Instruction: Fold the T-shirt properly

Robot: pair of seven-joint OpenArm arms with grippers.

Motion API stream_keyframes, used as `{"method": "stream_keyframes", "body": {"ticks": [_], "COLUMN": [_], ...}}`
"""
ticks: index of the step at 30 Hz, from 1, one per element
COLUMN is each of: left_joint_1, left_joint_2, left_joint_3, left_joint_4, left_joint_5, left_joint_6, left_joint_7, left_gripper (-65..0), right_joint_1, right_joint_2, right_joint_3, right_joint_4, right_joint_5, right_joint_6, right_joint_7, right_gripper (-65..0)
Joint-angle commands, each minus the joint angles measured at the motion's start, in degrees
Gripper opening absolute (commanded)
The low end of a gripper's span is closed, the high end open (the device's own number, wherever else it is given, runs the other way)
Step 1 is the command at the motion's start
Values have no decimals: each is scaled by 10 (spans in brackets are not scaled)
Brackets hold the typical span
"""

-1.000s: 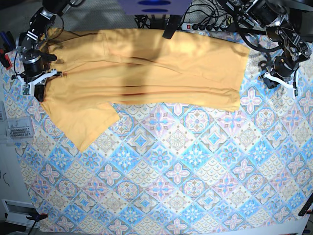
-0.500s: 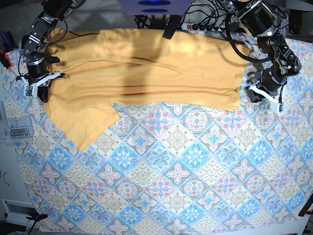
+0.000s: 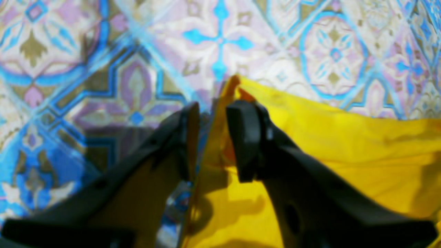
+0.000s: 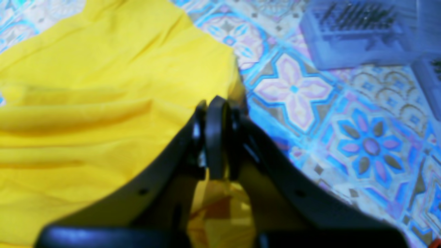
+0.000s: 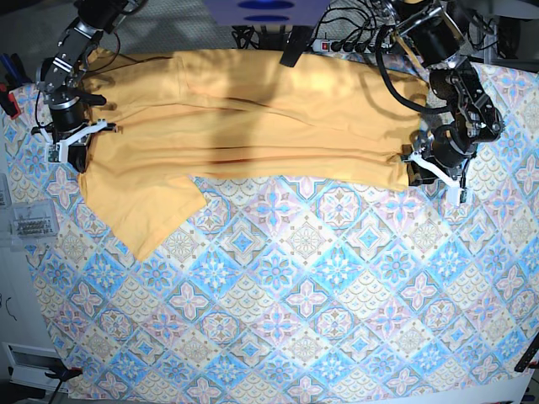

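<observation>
Surface: a table covered by a blue-and-pink tile-patterned cloth [image 5: 303, 295], filling nearly the whole base view; a tangle of black cables and a power strip [image 5: 345, 40] along the far edge.

Item 1: large plain yellow-orange short-sleeved T-shirt [image 5: 244, 118] of thin soft fabric, spread crosswise over the far part of the cloth, with long creases running along its width. One sleeve [image 5: 152, 210] juts toward the near side at the base view's left. Its hem edge lies at the base view's right.

Item 2: left gripper [image 5: 418, 171], black, at the hem corner of the shirt. In the left wrist view its jaws are parted by a narrow gap, and the raised yellow corner [image 3: 231, 89] stands within that gap, one pad [image 3: 243, 137] against the fabric; the other pad looks just clear of it, though blur makes this uncertain.

Item 3: right gripper [image 5: 69, 156], black with a white bracket, at the shirt's opposite edge near the sleeve. In the right wrist view the jaws are pressed together at the fabric edge [image 4: 231, 86], yellow cloth lying beneath and behind them; it appears to pinch the shirt.

Item 4: clear plastic box of small metal parts [image 5: 29, 225] on the table at the base view's left edge, apart from the shirt
</observation>
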Motion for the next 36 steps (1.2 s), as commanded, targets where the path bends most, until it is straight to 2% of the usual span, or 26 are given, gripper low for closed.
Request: {"method": "stream_keyframes", "body": {"ticks": [1,4,36], "left_joint_1": [0,11,24], "left_joint_2": [-10,-4,15], "left_joint_3": [1,28,41], "left_joint_4": [28,55,66], "left_joint_5": [-9,-9,-15], "left_joint_6": [-2,-2,-2], "left_joint_7": [-9,-10,-9], "left_gripper": [-444,-424,-424], "right_joint_1": [4,4,4], "right_joint_2": [8,8,8], "right_joint_3": [-6,-12,-13], "right_joint_4": [8,8,8], "right_joint_5": [10,10,11], "right_joint_6": [2,2,2], "right_joint_7": [15,14,13], "right_gripper": [-650,-650,-650]}}
